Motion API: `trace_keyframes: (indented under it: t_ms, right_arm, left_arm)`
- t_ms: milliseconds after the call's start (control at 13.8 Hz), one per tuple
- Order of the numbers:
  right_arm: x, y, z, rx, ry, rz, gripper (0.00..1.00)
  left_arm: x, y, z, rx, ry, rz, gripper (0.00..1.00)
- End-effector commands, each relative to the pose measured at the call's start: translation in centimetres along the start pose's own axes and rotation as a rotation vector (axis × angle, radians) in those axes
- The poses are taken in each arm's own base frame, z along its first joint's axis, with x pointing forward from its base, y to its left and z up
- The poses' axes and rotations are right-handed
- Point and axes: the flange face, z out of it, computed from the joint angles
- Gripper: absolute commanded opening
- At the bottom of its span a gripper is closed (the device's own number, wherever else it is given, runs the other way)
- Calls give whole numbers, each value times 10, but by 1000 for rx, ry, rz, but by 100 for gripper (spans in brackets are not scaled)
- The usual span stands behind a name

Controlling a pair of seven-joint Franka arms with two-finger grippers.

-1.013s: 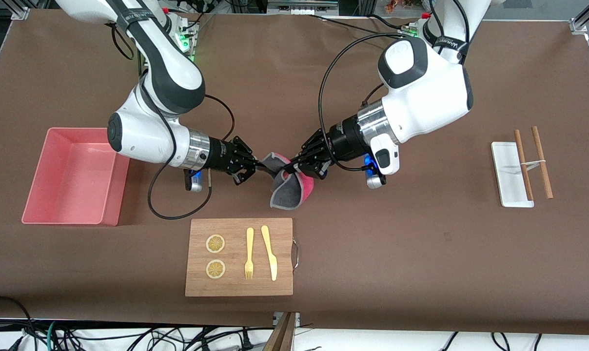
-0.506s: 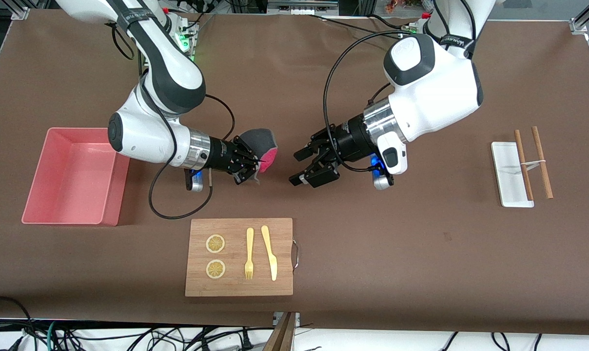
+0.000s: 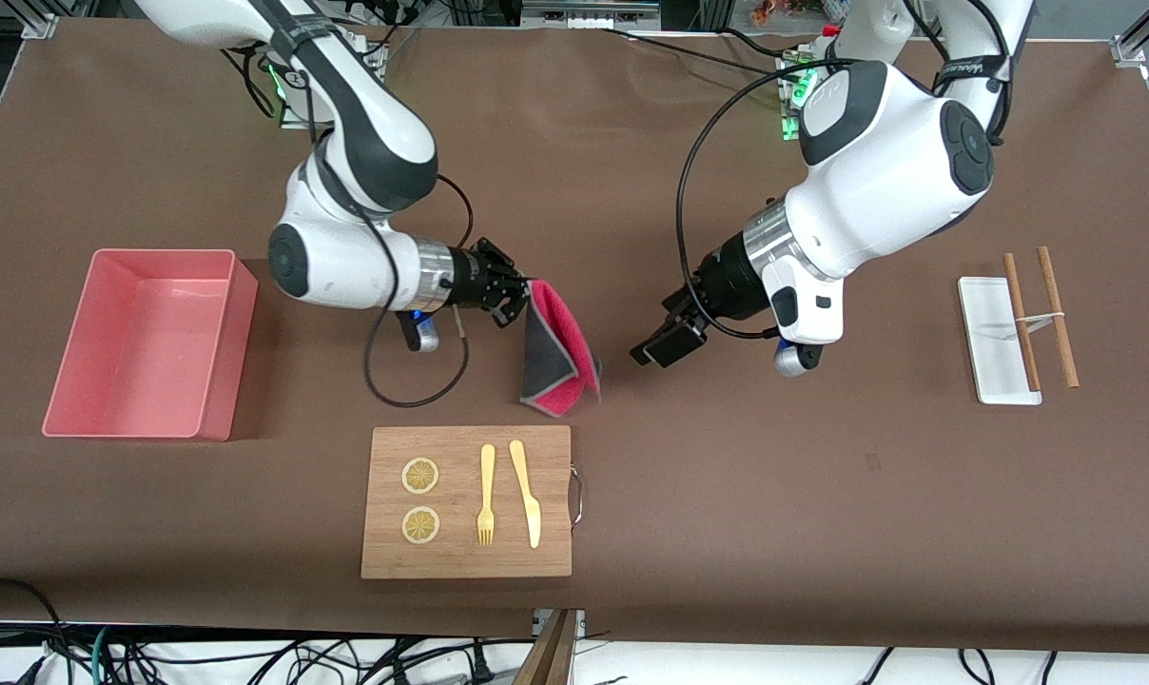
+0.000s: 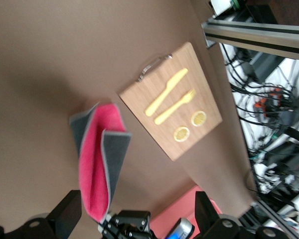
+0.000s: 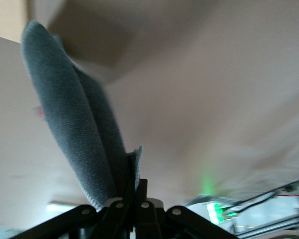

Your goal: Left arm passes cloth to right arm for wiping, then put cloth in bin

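Observation:
The cloth (image 3: 557, 357), magenta-red on one face and dark grey on the other, hangs folded from my right gripper (image 3: 520, 303), which is shut on its upper corner over the table just past the cutting board. The right wrist view shows the grey cloth (image 5: 74, 124) pinched in the shut right gripper (image 5: 135, 191). My left gripper (image 3: 665, 335) is open and empty, a short way off the cloth toward the left arm's end. In the left wrist view the left gripper (image 4: 137, 206) is spread wide, facing the cloth (image 4: 99, 164). The pink bin (image 3: 161, 253) stands empty at the right arm's end.
A wooden cutting board (image 3: 555, 561) with two lemon slices (image 3: 420, 476), a yellow fork (image 3: 486, 495) and a knife (image 3: 525, 493) lies nearer the front camera than the cloth. A white tray (image 3: 988, 314) with brown chopsticks (image 3: 1057, 314) sits at the left arm's end.
The left gripper opened, let go of the cloth and drew back toward its own end. The right gripper kept the cloth, which now hangs down from it alone.

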Motion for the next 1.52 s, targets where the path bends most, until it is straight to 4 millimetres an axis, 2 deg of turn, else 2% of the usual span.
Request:
trace_keyframes:
  t_ms: [0, 72, 217, 362, 506, 651, 796, 1013, 1085, 1157, 1302, 1447]
  right_arm:
    - [13, 20, 33, -144, 26, -83, 0]
    - [22, 30, 44, -192, 48, -134, 0]
    - [48, 42, 52, -245, 97, -212, 0]
    - [78, 44, 38, -279, 133, -282, 0]
    - [117, 49, 14, -327, 149, -363, 0]
    - [163, 57, -16, -369, 155, -451, 0]
    - [204, 66, -41, -408, 197, -508, 0]
    - [234, 76, -70, -474, 255, -574, 0]
    - [245, 81, -86, -478, 266, -607, 0]
    - [255, 84, -98, -478, 266, -644, 0]
    - [277, 90, -126, -515, 300, -736, 0]
    - [285, 89, -146, -586, 355, -830, 0]
  left_arm:
    - [12, -12, -15, 95, 31, 132, 100]
    - [23, -17, -17, 134, 35, 201, 100]
    - [39, -27, -21, 212, 55, 326, 100]
    - [57, -35, -28, 272, 83, 415, 100]
    - [72, -45, -34, 348, 86, 506, 100]
    - [84, -53, -59, 416, 109, 661, 100]
    - [94, -64, -71, 486, 83, 780, 100]
    - [111, -75, -90, 517, 43, 859, 100]
    - [119, -79, -98, 520, 28, 897, 100]
    - [118, -80, -111, 515, 32, 938, 100]
    - [133, -92, -139, 520, 46, 991, 100]
    - [145, -113, -164, 601, 90, 1027, 100]
